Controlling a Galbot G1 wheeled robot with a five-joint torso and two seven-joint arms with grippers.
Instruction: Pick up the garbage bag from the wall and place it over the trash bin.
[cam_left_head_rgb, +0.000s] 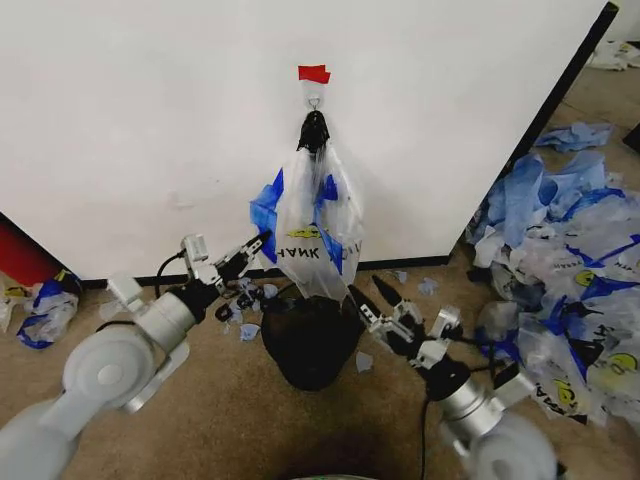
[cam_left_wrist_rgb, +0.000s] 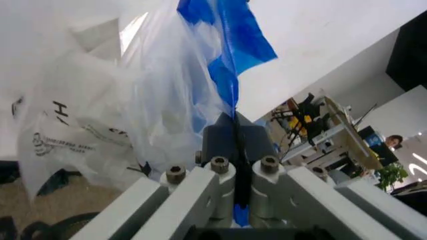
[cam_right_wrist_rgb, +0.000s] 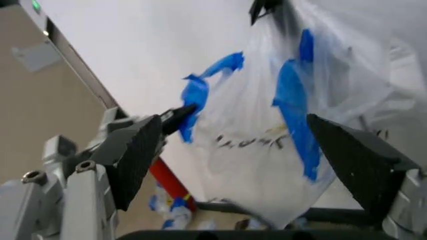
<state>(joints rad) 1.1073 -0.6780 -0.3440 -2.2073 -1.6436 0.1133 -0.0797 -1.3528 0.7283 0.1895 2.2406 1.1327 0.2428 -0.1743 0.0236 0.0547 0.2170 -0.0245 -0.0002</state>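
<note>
The left gripper (cam_left_head_rgb: 262, 240) had its jaws pinching the garbage bag's (cam_left_head_rgb: 318, 232) blue trim to draw it off the wall (cam_left_head_rgb: 150, 120) hook (cam_left_head_rgb: 314, 101), while the right gripper (cam_left_head_rgb: 372, 299) moved at the same height with jaws spread, beside the trash bin (cam_left_head_rgb: 310, 345).

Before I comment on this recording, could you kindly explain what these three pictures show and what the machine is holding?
This is a wheeled robot with two arms. One picture looks down from its head; the other two come from cameras on its wrists. A garbage bag hangs from a hook on the white wall, above a black trash bin on the floor. The left gripper is shut on the bag's blue trim. The right gripper is open beside the bin, with the bag showing between its spread fingers. A heap of similar bags lies at the right.
</note>
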